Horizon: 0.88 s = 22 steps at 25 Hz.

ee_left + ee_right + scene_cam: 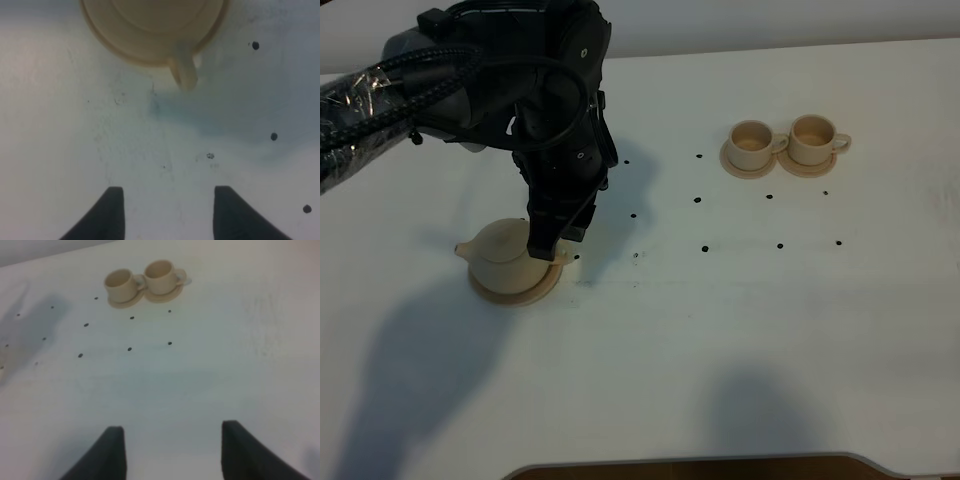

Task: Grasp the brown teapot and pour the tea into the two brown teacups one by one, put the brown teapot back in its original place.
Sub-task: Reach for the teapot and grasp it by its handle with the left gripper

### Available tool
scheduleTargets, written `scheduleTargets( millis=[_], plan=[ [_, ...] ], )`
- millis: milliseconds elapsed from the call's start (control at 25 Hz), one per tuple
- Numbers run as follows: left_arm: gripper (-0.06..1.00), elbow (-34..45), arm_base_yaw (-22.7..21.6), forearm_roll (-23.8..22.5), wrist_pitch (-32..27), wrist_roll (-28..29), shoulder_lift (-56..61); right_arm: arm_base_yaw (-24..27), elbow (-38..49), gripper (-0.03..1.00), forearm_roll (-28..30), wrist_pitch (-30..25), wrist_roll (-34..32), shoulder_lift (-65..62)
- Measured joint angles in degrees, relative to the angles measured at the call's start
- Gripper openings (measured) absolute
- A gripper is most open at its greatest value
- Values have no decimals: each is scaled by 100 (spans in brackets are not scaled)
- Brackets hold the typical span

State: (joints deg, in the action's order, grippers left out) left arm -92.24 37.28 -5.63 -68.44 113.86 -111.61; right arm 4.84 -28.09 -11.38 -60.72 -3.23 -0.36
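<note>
Plainly, the brown teapot (500,248) rests on its saucer (515,293).

Teapot (500,248) upr. on saucer (506,294); cups (752,142) well away.

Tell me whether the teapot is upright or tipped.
Upright: the teapot sits flat on its saucer, spout pointing sideways, not down.
</note>
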Motion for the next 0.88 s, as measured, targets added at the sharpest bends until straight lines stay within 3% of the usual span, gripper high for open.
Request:
scheduleTargets(
  millis=[200,640,880],
  plan=[
    [44,-5,-1,-95,0,546,-34,0,0,45,0,0,0,0],
    [44,-6,-671,254,105,583,-308,0,0,45,0,0,0,0],
    [44,-6,-790,306,110,588,-360,0,0,45,0,0,0,0]
  ],
)
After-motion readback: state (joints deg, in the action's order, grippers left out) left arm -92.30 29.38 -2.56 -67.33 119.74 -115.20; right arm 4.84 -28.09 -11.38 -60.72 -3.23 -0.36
